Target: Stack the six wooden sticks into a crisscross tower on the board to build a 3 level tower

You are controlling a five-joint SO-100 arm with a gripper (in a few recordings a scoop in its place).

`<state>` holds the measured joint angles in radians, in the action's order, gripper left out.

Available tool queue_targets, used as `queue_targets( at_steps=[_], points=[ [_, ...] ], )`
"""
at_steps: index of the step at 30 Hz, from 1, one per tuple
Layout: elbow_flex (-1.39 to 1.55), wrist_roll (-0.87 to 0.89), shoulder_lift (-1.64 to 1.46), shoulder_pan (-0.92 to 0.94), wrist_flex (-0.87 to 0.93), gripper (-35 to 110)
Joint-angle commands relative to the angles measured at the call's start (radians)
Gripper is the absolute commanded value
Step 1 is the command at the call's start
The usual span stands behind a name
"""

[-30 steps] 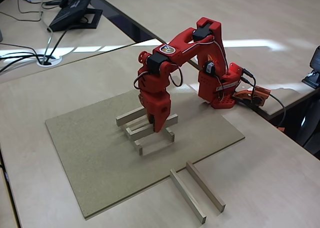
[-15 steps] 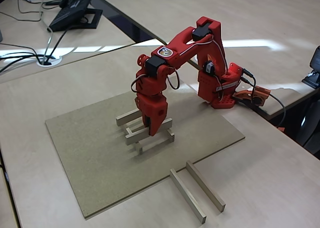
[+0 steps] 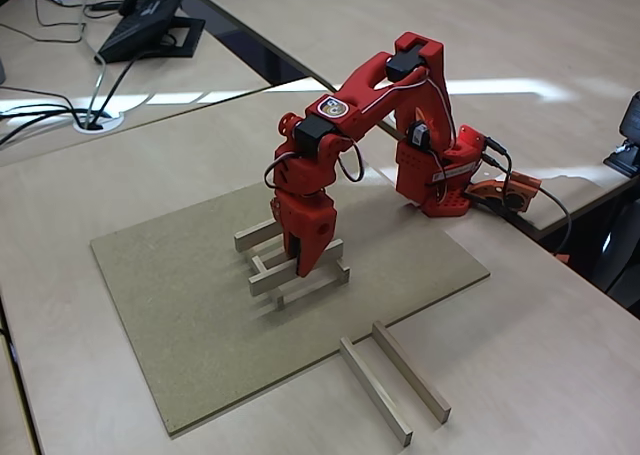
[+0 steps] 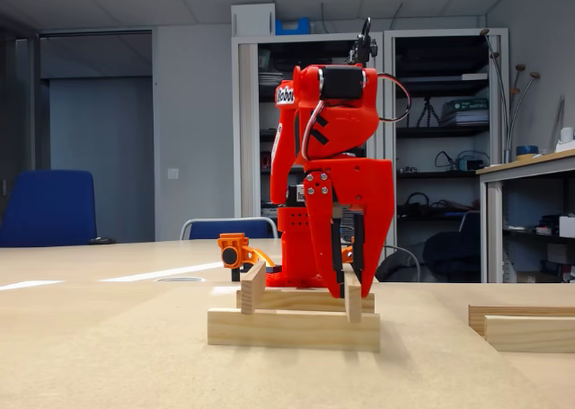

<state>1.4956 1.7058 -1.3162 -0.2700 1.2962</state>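
A pale, smooth wood-grain desk point(image 3: 560, 345) carries a dull tan fibreboard panel, the board point(image 3: 180, 305), flat, matte and speckled. Behind it in a fixed view lie a black desk phone point(image 3: 150, 20) and loose cables point(image 3: 60, 105). The low fixed view looks across the desk into an office with grey shelving cabinets point(image 4: 449, 148) and a blue chair point(image 4: 47, 207).

Six wooden sticks are in sight, all thin, straight, square-edged bars of light wood. Four of them form the part-built tower point(image 3: 290, 260) near the middle of the board: two parallel bars at the bottom and two crossing them at right angles on top, so two levels stand. The other two, the spare sticks point(image 3: 392, 383), lie side by side on the bare desk just past the board's near edge, apart from each other.

The red plastic arm point(image 3: 400, 105) bends down over the tower. Its gripper point(image 3: 305, 255) points downward with its fingers narrow around one upper stick point(image 4: 352, 294); it appears to be clamped on that bar, though the fingers partly hide the contact.
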Motion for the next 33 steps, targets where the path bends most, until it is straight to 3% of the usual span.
queue_targets(
  at_steps=[1, 18, 33],
  points=[
    [0.015, 0.003, -0.028, -0.025, -0.011, 5],
    [0.043, -0.106, -0.028, -0.031, -0.089, 21],
    [0.081, -0.222, -0.163, -0.018, -0.138, 24]
  ],
)
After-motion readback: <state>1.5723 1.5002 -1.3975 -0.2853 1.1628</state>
